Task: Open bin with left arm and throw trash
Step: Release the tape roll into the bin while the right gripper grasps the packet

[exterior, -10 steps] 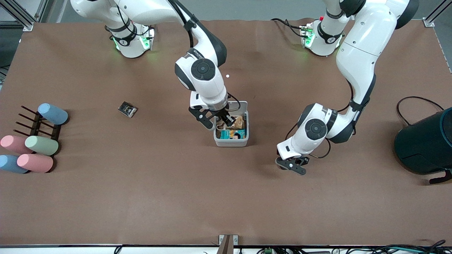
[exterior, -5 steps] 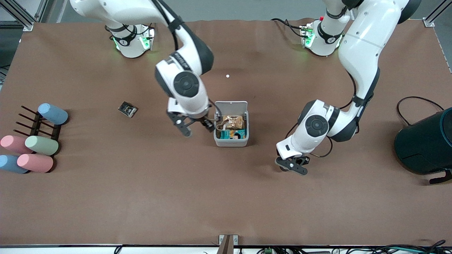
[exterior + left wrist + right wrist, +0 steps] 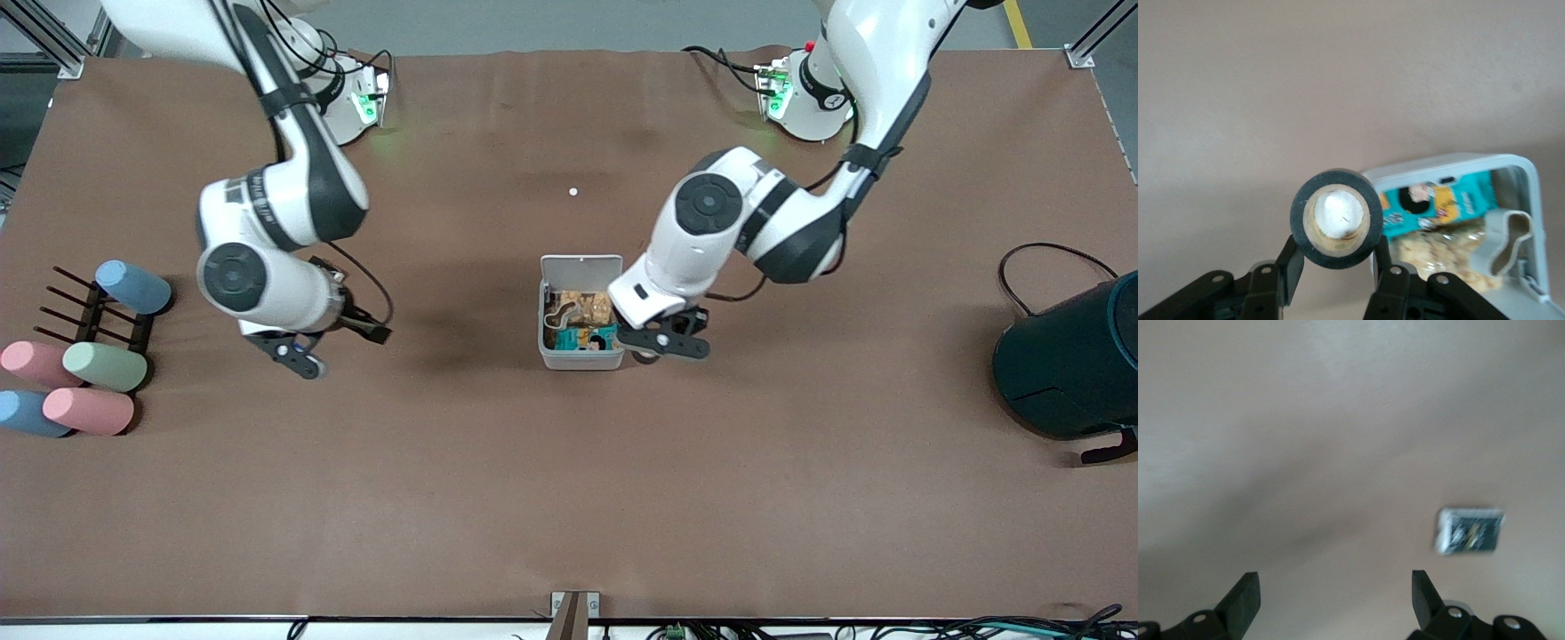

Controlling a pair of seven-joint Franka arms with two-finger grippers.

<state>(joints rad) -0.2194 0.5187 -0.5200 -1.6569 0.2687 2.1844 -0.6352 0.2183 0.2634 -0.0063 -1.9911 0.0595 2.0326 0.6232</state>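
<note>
The bin [image 3: 581, 359] stands mid-table with its lid [image 3: 582, 266] swung open; wrappers and the beige rubber-band loop [image 3: 558, 312] lie inside. My left gripper [image 3: 663, 348] is at the bin's wall on the side toward the left arm's end, shut on the black tape roll [image 3: 646, 356]. In the left wrist view the tape roll [image 3: 1335, 218] sits between the fingers [image 3: 1290, 261], with the bin [image 3: 1531, 175] and the loop [image 3: 1509, 241] close by. My right gripper [image 3: 336, 347] is open and empty. The black packet [image 3: 1469, 531] shows only in the right wrist view, ahead of my right gripper [image 3: 1333, 583].
A large dark teal cylinder [image 3: 1067, 364] with a black cable [image 3: 1045, 253] stands at the left arm's end. A dark rack [image 3: 98, 307] with several pastel cylinders [image 3: 105, 366] is at the right arm's end. A tiny white dot [image 3: 573, 191] lies farther from the camera than the bin.
My right arm swung away from the bin toward the right arm's end, covering the packet in the front view. My left gripper moved across the table to the bin's side.
</note>
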